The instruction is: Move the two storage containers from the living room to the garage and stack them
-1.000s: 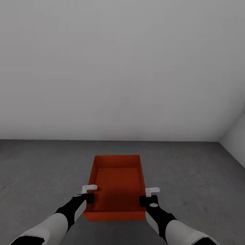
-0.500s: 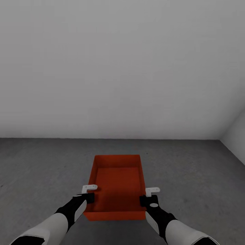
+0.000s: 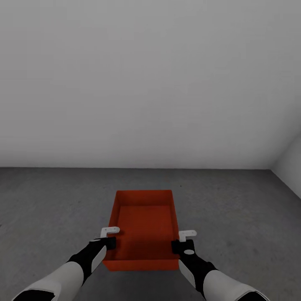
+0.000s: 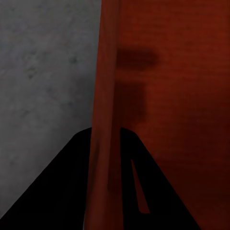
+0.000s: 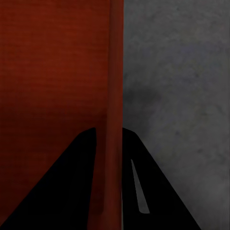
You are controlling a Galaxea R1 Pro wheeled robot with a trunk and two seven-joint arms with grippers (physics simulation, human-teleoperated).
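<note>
Nothing is shifting in the grip between the earlier head pictures and now: the bin (image 3: 144, 228) is sitting at the same spot between the 2 arms. Only the line where wall (image 3: 150, 83) meets floor (image 3: 50, 209) is rising slightly in the view, so the camera is moving, not the load.

Location: the bin is being held out in front of the trunk, above dark grey mottled concrete, facing a bare pale wall with a corner at the right. It appears clear of the floor, though the head view alone is not settling this. 1 bin is in hand.

Left gripper (image 3: 109, 237): pinching the left side wall near the near end, 1 finger inside and 1 outside. The left wrist view is confirming this, with the thin wall (image 4: 103, 143) running between the dark fingers. Right gripper (image 3: 184, 240): pinching the right side wall (image 5: 115, 120) the same way.

Handling, as judgement: open and empty, so probably light. Thin plain walls are likely flexing under a hard pinch and could be slippery. Holding opposite walls keeps it level; both holds sit near 1 end, so the far end may be dipping.
</note>
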